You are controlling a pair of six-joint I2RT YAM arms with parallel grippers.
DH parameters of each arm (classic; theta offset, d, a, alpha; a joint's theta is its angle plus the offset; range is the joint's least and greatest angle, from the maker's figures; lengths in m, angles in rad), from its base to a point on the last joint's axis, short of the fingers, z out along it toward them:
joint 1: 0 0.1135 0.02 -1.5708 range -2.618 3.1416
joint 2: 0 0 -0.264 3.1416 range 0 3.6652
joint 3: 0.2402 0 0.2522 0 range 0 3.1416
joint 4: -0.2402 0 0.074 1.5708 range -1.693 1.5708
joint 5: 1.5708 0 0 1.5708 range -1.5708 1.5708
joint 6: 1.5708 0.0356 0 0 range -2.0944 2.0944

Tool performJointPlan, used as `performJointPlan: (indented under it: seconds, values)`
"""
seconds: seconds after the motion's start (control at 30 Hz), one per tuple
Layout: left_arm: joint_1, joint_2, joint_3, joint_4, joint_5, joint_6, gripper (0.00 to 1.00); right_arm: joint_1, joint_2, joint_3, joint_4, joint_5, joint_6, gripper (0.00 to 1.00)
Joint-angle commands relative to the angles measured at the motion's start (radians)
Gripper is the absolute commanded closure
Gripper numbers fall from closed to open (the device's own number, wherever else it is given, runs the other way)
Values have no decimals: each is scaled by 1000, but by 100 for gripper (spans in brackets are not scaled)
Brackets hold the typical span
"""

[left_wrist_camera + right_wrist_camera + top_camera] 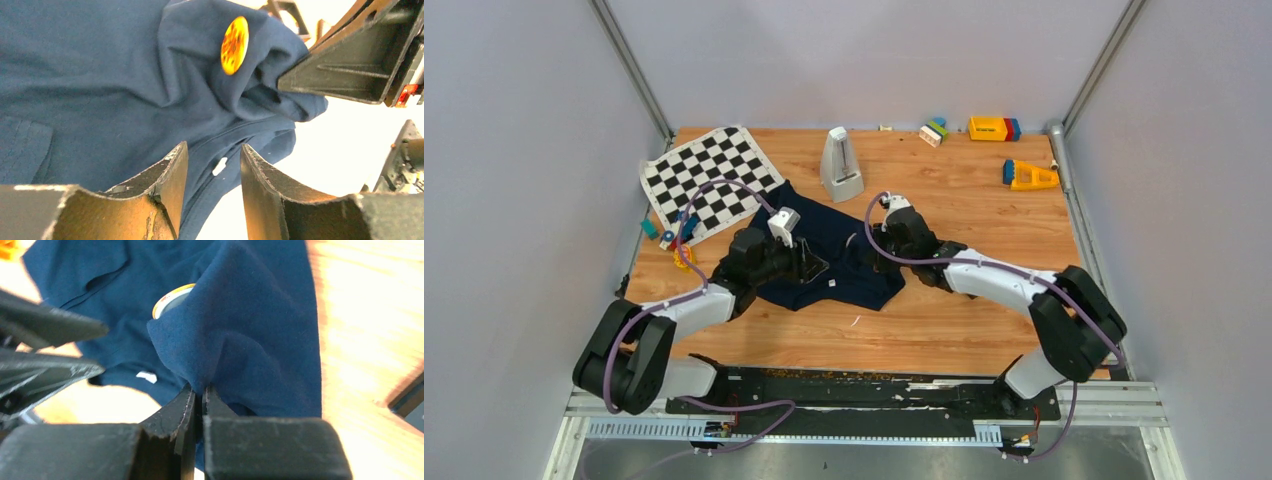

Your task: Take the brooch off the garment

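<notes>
Two views are showing you the brooch (234,45) on a raised fold of the garment (90,75): the left wrist is seeing a narrow yellow oval standing nearly upright, the right wrist only its pale rim peeking over the fold. Your right fingers (186,407) are pinching that fold shut; your left fingers (172,170) are hovering parted, holding nothing.

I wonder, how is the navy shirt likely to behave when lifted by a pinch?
Probably floppy: the shirt tents into folds where the right end effector pinches it. Likely light, as that small pinch holds a ridge up.
</notes>
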Motion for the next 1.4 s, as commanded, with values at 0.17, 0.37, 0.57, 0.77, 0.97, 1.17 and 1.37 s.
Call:
performJointPlan:
  seconds: [0.17,0.37,0.57,0.77,0.97,1.17,1.37]
  values:
    - [3,-165,-97,261,60,-30,48,18,-123,-112,290,-228,-108,100]
    - [3,-228,-114,217,-38,-3,54,21,-118,-114,295,-246,-122,98]
    - [3,-185,-107,242,-35,-19,53,42,-117,-116,313,-288,-144,96]
    - [3,-123,-113,318,-30,-44,52,74,-114,-114,326,-305,-169,96]
    - [3,-118,-110,303,-43,-40,58,82,-103,-104,319,-310,-169,96]
    - [3,-109,-93,251,-64,-28,77,86,-103,-98,308,-293,-170,96]
    - [2,-84,-69,208,-68,-25,98,86,-63,-57,232,-173,-153,99]
